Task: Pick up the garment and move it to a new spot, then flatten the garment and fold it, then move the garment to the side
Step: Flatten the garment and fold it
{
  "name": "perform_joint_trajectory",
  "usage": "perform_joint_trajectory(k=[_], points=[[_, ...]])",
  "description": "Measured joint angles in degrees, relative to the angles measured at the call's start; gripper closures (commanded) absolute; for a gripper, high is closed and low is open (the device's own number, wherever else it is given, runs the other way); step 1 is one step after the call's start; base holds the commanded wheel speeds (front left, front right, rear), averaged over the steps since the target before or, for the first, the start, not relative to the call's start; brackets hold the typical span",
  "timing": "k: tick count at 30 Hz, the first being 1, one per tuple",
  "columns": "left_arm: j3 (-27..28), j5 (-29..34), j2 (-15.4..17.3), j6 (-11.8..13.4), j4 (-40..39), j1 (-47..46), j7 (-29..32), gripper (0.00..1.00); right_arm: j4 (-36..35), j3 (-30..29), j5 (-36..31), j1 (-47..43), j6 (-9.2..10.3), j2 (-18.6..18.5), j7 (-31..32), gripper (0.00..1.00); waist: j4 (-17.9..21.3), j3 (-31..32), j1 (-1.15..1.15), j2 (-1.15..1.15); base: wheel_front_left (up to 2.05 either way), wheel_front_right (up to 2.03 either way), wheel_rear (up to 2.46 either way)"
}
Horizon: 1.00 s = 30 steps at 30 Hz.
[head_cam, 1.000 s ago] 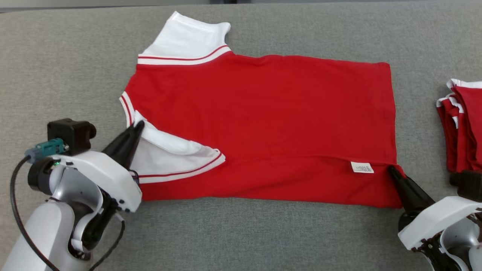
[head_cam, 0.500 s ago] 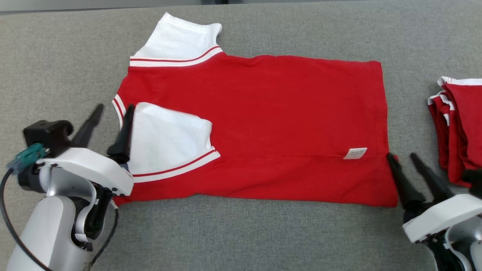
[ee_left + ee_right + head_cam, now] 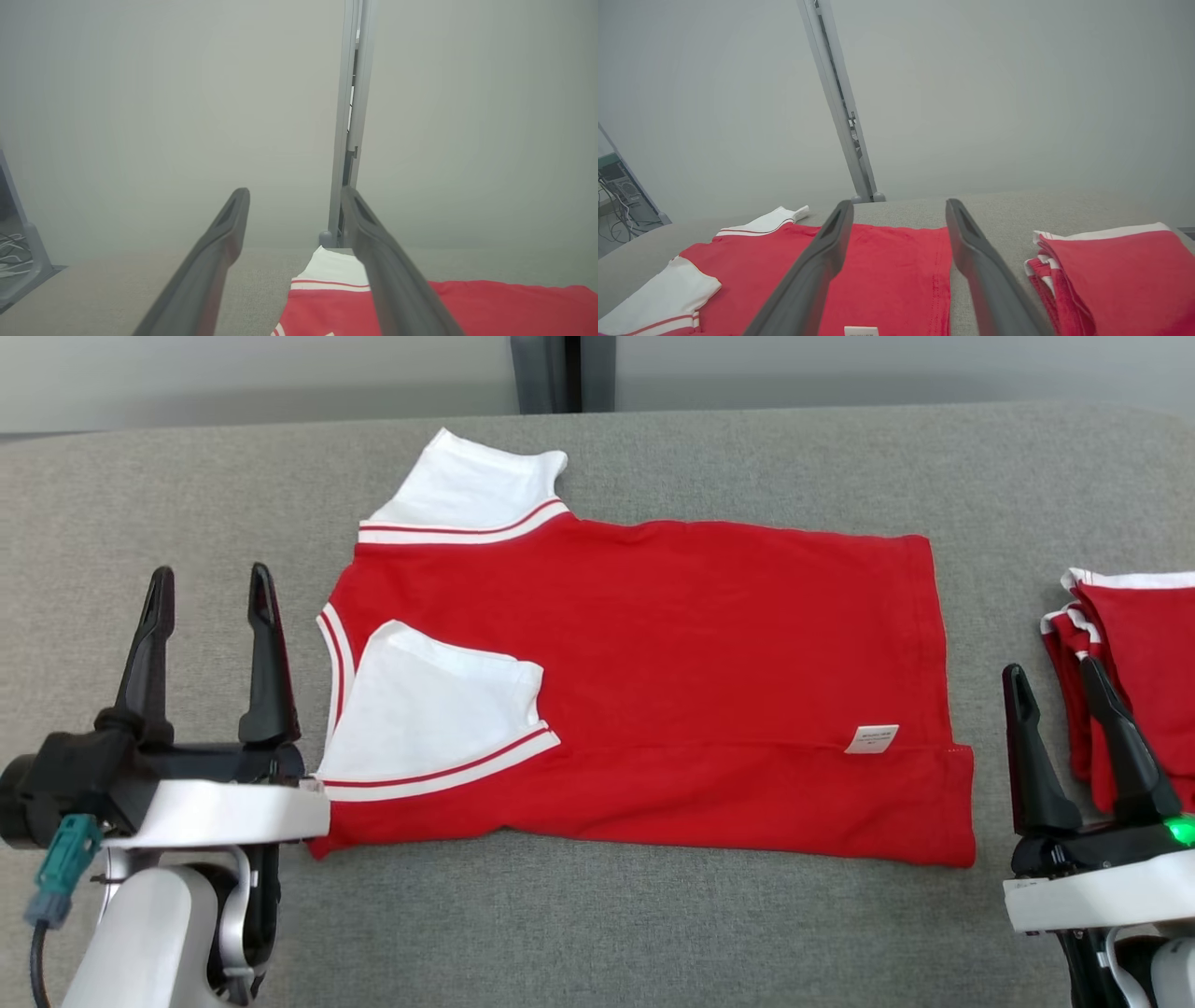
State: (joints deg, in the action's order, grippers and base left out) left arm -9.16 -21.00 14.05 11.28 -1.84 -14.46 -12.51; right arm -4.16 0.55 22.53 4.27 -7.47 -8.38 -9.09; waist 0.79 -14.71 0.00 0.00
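Observation:
The garment, a red jersey with white sleeves, lies flat across the grey surface, its near long edge folded up over the body. One white sleeve is folded onto the red front; a small white label shows near the right hem. My left gripper stands open just left of the collar, holding nothing. At the garment's right hem my right gripper is open and empty. The left wrist view catches the far sleeve and red cloth; the right wrist view looks over the garment.
A stack of folded red garments with white trim lies at the right edge, close beside my right gripper, seen too as the stack. A grey post stands behind the grey padded surface.
Both grippers opened, let go of the garment's near edge and drew back, fingers now pointing level at the wall. The folded edge and sleeve settled flat. The camera tilted, showing the wall behind.

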Motion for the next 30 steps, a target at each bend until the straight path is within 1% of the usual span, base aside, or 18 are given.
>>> perform_joint_trajectory(k=[4,11,19,25,29,30], points=[[0.02,2.07,0.82,-0.12,1.19,2.46,-1.7,0.0,0.7,0.07,-3.16,-0.25,0.0,0.0,-1.65,0.0,-0.63,1.53,0.0,0.0,0.0,0.0,0.0],[-1.62,5.41,1.67,-0.38,3.65,6.62,-2.16,0.0,3.08,-0.49,-7.05,-2.88,0.0,0.34,-1.59,0.0,-1.58,4.01,0.0,0.0,0.0,0.0,0.0],[-2.3,5.32,1.75,-0.55,4.43,8.26,-2.19,0.0,3.15,-1.14,-6.95,-4.03,0.0,1.36,-1.43,0.0,-1.6,5.21,0.0,0.0,0.0,0.0,0.0],[-2.89,5.38,1.89,-0.54,4.27,8.17,-1.6,0.0,3.03,-1.12,-6.68,-4.0,0.0,1.77,-1.18,0.0,-1.54,5.0,0.0,0.0,0.0,0.0,0.0],[-3.9,5.46,2.45,-0.76,4.38,7.75,0.6,0.0,3.21,-1.33,-6.36,-3.84,0.0,1.9,-1.0,0.0,-1.3,4.41,0.0,0.0,0.0,0.0,0.0],[-4.16,5.46,2.59,-1.13,4.53,7.5,1.21,0.0,3.37,-1.38,-6.37,-3.85,0.0,1.9,-0.82,0.0,-1.21,4.16,0.0,0.0,0.0,0.0,0.0]])
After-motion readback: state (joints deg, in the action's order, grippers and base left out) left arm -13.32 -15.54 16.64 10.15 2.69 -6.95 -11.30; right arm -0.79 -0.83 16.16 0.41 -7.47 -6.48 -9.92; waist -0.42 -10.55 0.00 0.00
